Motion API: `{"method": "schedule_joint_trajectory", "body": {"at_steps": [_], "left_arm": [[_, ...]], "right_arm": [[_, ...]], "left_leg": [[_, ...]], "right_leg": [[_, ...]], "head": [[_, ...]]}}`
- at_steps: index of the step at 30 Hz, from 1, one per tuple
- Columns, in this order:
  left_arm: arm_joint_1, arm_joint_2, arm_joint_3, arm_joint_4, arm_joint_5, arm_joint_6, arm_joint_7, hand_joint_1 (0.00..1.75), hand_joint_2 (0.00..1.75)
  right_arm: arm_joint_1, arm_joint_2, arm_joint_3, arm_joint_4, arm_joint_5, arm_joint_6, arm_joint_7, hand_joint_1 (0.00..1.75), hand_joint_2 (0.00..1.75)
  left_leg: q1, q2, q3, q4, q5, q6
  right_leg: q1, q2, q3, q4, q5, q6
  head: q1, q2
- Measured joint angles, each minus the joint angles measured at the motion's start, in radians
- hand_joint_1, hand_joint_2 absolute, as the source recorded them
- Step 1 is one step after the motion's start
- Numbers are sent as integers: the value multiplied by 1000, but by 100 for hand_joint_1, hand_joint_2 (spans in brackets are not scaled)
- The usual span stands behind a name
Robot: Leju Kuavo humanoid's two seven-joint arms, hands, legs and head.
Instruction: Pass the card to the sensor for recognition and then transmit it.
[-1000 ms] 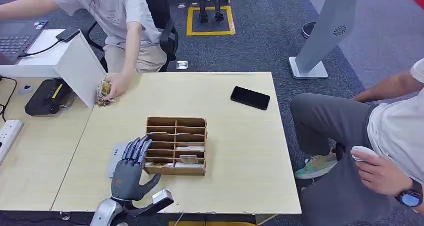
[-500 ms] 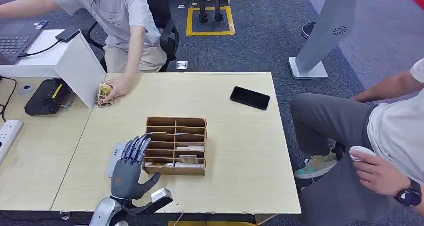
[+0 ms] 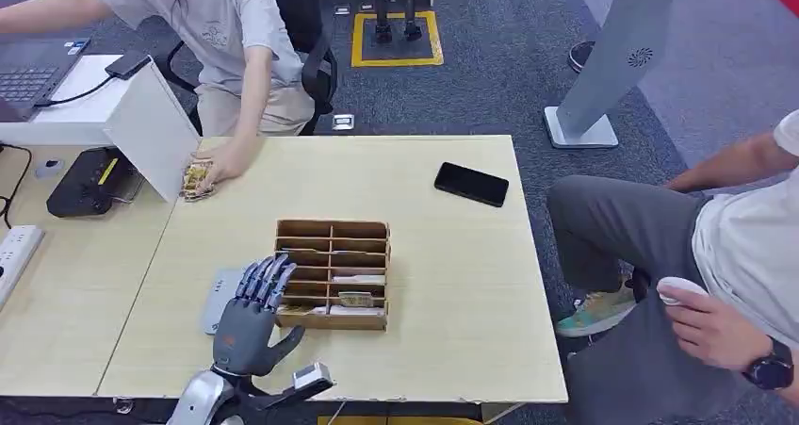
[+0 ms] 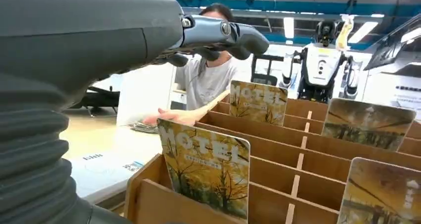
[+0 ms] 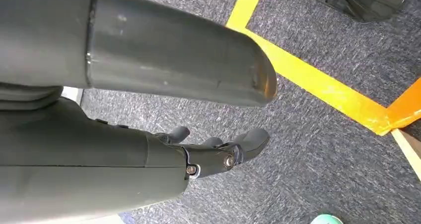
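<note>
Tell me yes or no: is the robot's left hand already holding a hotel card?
No. In the head view the left hand hovers with fingers spread at the left end of the wooden card rack, gripping nothing.

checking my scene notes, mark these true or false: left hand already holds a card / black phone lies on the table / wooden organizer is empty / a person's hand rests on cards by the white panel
1. The left hand already holds a card: false, it is open beside the wooden organizer, holding nothing.
2. A black phone lies on the table: true.
3. The organizer is empty: false, hotel cards stand in its slots.
4. A person's hand rests on cards by the white panel: true.
</note>
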Motion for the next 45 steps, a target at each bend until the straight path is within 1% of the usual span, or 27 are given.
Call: {"method": "schedule_joint_trajectory", "body": {"at_steps": [6,12,18,36,37,38,39,40,41,45], "left_arm": [[0,-2,7,0,8,0,-8,0,175],[0,-8,21,0,-25,0,-13,0,175],[0,-16,36,0,-18,0,-21,0,175],[0,-17,40,0,-24,0,-25,0,175],[0,-17,40,0,-23,0,-25,47,175],[0,-17,40,0,-17,0,-25,140,175],[0,-17,40,2,-13,0,-25,141,175],[0,-16,40,5,-8,0,-25,162,175],[0,-16,40,6,-3,0,-24,169,175],[0,-16,40,14,16,0,-21,169,175]], "right_arm": [[0,0,0,0,0,0,-3,0,0],[0,0,0,0,0,0,-7,0,0],[0,0,0,0,0,-1,-8,0,0],[0,0,0,0,0,-2,-9,0,0],[0,1,0,0,0,-2,-9,0,0],[0,1,0,0,0,-2,-11,0,0],[0,1,0,0,0,-2,-11,0,0],[0,1,0,0,0,-3,-11,0,0],[0,1,0,0,0,-3,-11,0,0],[0,1,0,0,0,-11,-11,0,0]], "left_leg": [[0,0,0,0,0,0],[0,0,0,0,0,0],[0,0,0,0,0,0],[0,0,0,0,0,0],[0,0,0,0,0,0],[0,0,0,0,0,0],[0,0,0,0,0,0],[0,0,0,0,0,0],[0,0,0,0,0,0],[0,0,0,0,0,0]], "right_leg": [[0,0,0,0,0,0],[0,0,0,0,0,0],[0,0,0,0,0,0],[0,0,0,0,0,0],[0,0,0,0,0,0],[0,0,0,0,0,0],[0,0,0,0,0,0],[0,0,0,0,0,0],[0,0,0,0,0,0],[0,0,0,0,0,0]], "head": [[0,0],[0,0],[0,0],[0,0],[0,0],[0,0],[0,0],[0,0],[0,0],[0,0]]}}
